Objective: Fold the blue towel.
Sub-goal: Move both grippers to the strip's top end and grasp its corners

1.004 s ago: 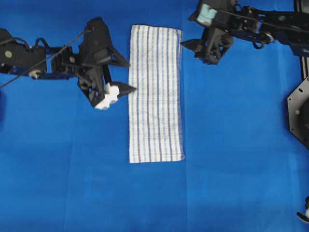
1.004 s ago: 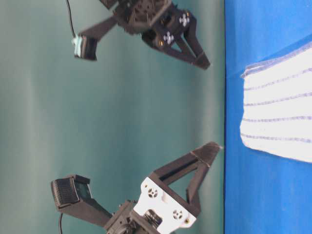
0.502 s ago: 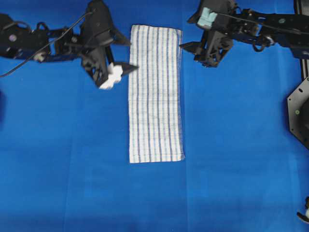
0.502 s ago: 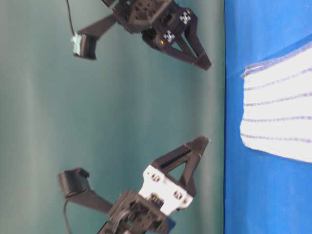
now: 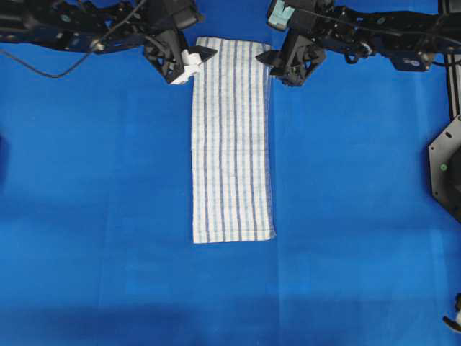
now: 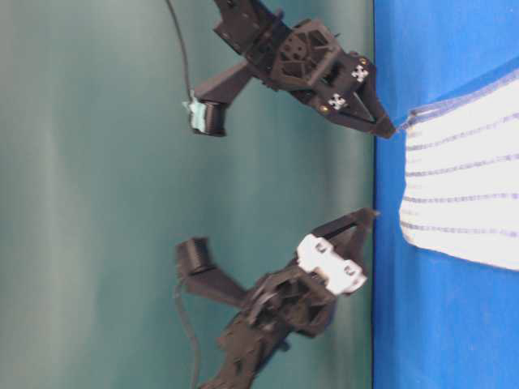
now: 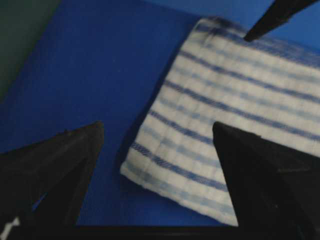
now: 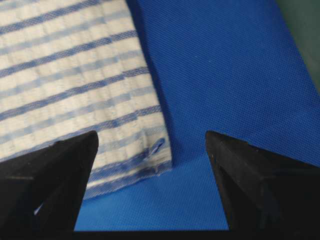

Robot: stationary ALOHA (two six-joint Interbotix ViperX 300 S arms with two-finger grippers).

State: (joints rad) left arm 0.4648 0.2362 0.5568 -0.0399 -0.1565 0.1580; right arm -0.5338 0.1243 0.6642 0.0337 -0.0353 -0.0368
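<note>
The blue towel (image 5: 232, 137) is a long narrow strip of white cloth with blue stripes, lying flat down the middle of the blue table covering (image 5: 108, 216). My left gripper (image 5: 198, 63) is open, its jaws standing either side of the towel's far left corner (image 7: 150, 170) without holding it. My right gripper (image 5: 275, 71) is open, its jaws standing either side of the far right corner (image 8: 160, 150) without holding it. In the table-level view the towel's far end (image 6: 462, 194) lies just beside both grippers. The right gripper's fingertip (image 7: 275, 15) shows in the left wrist view.
A black hexagonal plate (image 5: 446, 169) sits at the right edge of the table. A small white part (image 5: 454, 321) shows at the bottom right. The table's far edge runs close behind both grippers, with a green wall (image 6: 122, 162) beyond it.
My left gripper has moved from beside the towel's upper left side to its far left corner. My right gripper has moved left and farther back, to the far right corner. The towel has not moved.
</note>
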